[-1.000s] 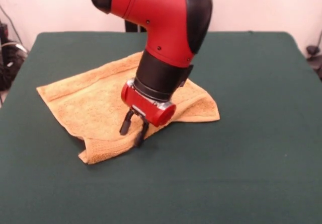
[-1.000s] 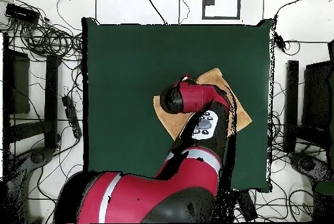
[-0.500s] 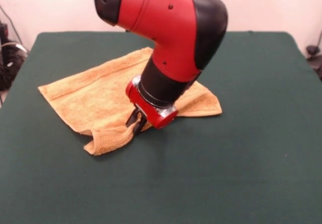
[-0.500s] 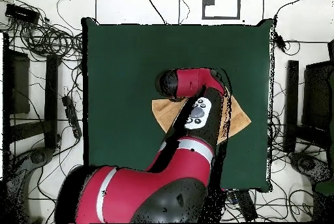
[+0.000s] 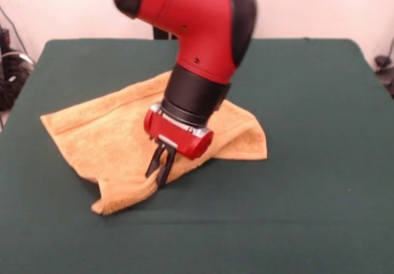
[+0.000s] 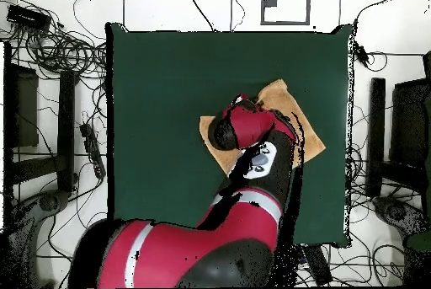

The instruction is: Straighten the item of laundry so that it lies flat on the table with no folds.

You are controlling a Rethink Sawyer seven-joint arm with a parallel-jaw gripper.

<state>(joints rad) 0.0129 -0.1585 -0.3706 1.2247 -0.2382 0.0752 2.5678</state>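
Note:
The orange-tan towel (image 5: 101, 135) lies left of centre on the green table (image 5: 308, 200). It is rumpled, and its near left corner is folded under. My gripper (image 5: 158, 170) points down at the towel's near edge with its two fingers pinched together on the cloth. The red and black arm covers the towel's middle. In the overhead view the towel (image 6: 282, 99) shows only in parts round the arm on the table (image 6: 168, 92), and the gripper is hidden beneath the arm.
Cables and dark equipment (image 6: 59, 50) lie round the table in the overhead view. A black stand (image 6: 375, 134) is beside the table's right edge there. Bare green cloth spreads in front of and to the right of the towel in the front view.
The gripper has closed on the towel's near edge and moved toward the camera. The towel's near edge and folded corner have slid that way with it.

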